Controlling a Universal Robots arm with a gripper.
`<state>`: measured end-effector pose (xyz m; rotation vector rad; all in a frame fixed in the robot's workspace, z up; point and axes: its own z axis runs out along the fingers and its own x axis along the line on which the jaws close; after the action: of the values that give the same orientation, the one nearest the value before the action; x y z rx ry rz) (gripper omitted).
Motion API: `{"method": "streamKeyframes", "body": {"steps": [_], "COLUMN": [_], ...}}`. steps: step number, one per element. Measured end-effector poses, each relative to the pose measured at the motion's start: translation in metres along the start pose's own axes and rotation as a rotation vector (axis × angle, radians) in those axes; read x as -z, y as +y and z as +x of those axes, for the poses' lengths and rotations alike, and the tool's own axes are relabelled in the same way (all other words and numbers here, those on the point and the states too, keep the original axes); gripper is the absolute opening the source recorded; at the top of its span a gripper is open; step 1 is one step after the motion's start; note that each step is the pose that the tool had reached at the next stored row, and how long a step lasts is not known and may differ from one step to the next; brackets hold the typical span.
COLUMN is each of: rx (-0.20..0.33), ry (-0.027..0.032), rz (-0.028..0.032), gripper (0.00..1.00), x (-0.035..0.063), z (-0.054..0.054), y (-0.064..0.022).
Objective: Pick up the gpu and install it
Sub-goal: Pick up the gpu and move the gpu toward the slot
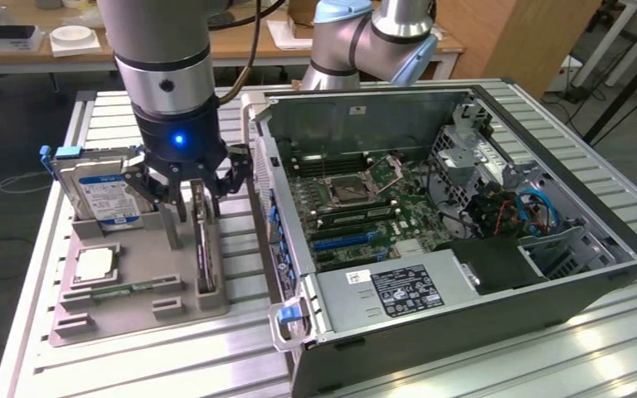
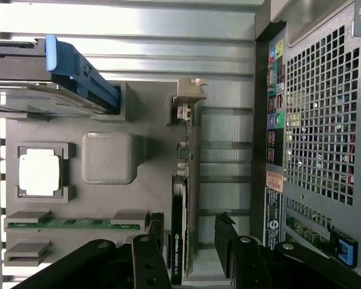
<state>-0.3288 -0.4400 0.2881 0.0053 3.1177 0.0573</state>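
Gripper [image 2: 191,250] fingers spread wide, straddling the gpu [image 2: 179,223] without pinching it. Card stands on edge in the grey parts tray [image 1: 130,311], at its 3 o'clock side in the exterior view. I judge this offers both flat faces for clamping.

A robotics lab: a slatted aluminium tabletop [image 1: 186,356] carries an open computer case [image 1: 496,323] and a grey parts fixture [image 1: 119,311], with wooden desks [image 1: 230,43] behind.
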Motion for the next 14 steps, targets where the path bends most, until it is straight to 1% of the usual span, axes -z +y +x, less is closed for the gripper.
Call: {"method": "streamKeyframes", "body": {"steps": [14], "rx": [0.0], "ry": [-0.0001], "rz": [0.0], "gripper": [0.47], "x": [-0.0106], "z": [0.0022], "y": [-0.0019]}}
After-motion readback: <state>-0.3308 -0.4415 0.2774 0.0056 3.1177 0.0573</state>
